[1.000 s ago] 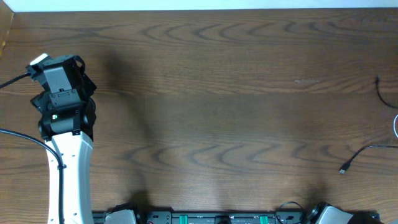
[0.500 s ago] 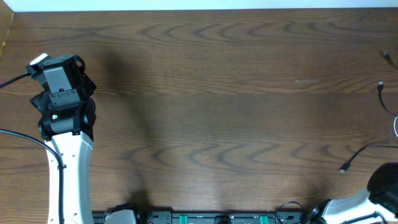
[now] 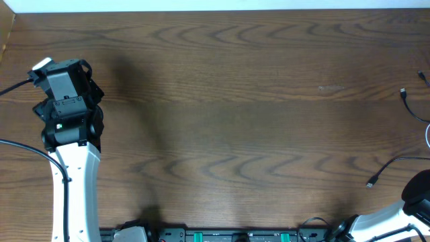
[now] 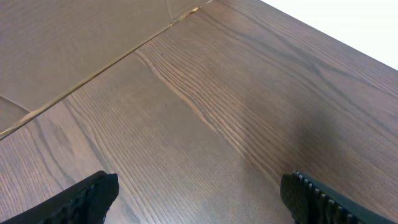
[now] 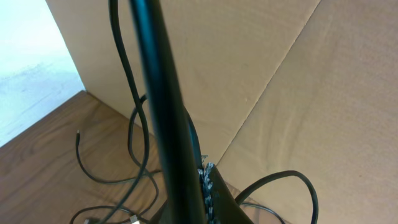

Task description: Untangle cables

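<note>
My left gripper [image 3: 64, 72] hovers over the table's far left. In the left wrist view the left gripper [image 4: 199, 198] is open over bare wood. My right gripper [image 5: 202, 190] is shut, and a black cable [image 5: 155, 93] runs taut up out of its jaws, close to the lens. More thin black cable [image 5: 132, 130] loops on the wood behind it. From overhead, a black cable [image 3: 411, 107] with a plug end lies at the right edge. A second plug-ended black strand [image 3: 386, 167] lies lower. A sliver of white cable [image 3: 427, 138] shows at the very edge.
A brown cardboard wall [image 5: 249, 62] stands close behind the right gripper. Another cardboard wall [image 4: 62, 43] borders the table by the left gripper. Only part of the right arm [image 3: 418, 198] shows, in the overhead's bottom right corner.
The right arm has come into the overhead's bottom right corner. The black cable's upper plug at the right edge has shifted a little to the left. The left arm has not moved.
</note>
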Controlling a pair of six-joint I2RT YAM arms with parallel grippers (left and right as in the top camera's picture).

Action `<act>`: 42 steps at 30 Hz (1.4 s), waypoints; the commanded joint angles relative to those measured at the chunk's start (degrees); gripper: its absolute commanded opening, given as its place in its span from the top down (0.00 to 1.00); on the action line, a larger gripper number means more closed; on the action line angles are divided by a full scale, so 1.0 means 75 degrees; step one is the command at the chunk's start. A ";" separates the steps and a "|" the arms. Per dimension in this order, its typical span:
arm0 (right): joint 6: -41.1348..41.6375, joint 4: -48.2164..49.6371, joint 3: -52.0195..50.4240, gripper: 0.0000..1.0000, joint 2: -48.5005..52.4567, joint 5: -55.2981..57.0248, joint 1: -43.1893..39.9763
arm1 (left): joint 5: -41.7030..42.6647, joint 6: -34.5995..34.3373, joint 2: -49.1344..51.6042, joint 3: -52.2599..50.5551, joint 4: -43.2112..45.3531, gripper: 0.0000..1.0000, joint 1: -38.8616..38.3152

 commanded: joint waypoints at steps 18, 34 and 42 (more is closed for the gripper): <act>-0.0070 -0.1160 0.0079 0.01 0.3209 -0.0708 -0.0096 | -0.0020 -0.0096 0.0017 0.0076 0.0032 0.11 0.0009; 0.0656 -0.1000 0.0090 0.01 0.1323 -0.2903 0.0087 | -0.0020 -0.0093 0.0017 0.0076 0.0035 0.11 0.0012; 0.0067 -0.0909 0.0087 0.01 -0.0918 -0.0898 0.1714 | -0.0114 0.0280 -0.0108 0.0079 0.0172 0.11 0.0012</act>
